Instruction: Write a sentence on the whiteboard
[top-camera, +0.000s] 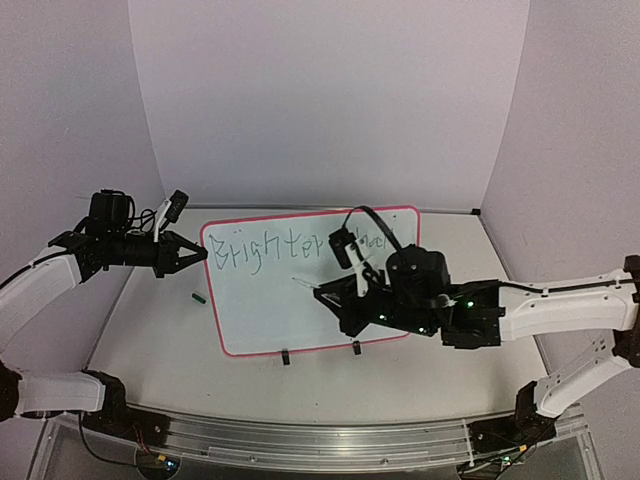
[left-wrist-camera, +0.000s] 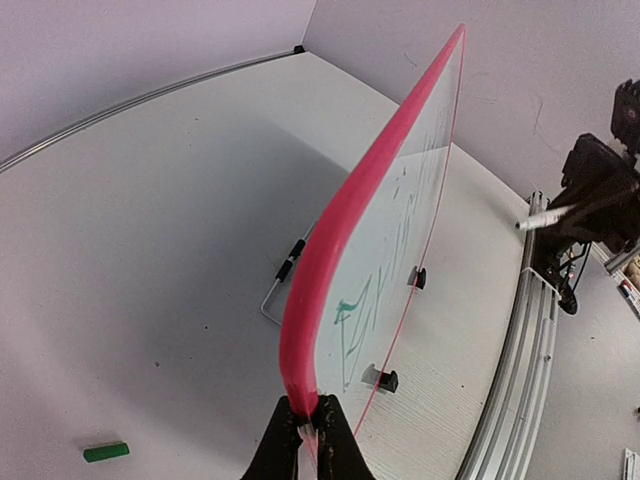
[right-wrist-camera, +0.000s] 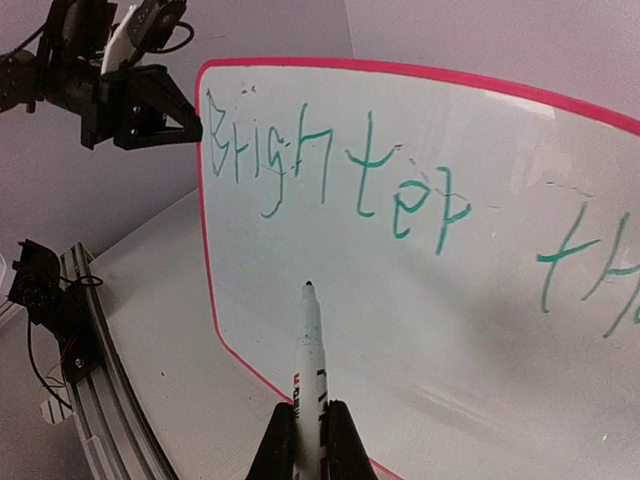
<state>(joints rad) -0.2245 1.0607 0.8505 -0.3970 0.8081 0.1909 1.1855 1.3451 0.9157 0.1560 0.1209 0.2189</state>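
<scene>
Right tool (right-wrist-camera: 310, 410) clamped on marker (right-wrist-camera: 309, 335), tip over bare whiteboard (right-wrist-camera: 430, 330), left tool (left-wrist-camera: 310, 415) pinching its red edge

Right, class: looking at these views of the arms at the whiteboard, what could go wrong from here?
1. The left gripper pinches only the thin red-pink frame of the large white whiteboard; writing pressure might swing or slip it.
2. The right gripper holds the white marker pen low on its barrel, so the tip could pivot and smear the green handwritten sentence.
</scene>
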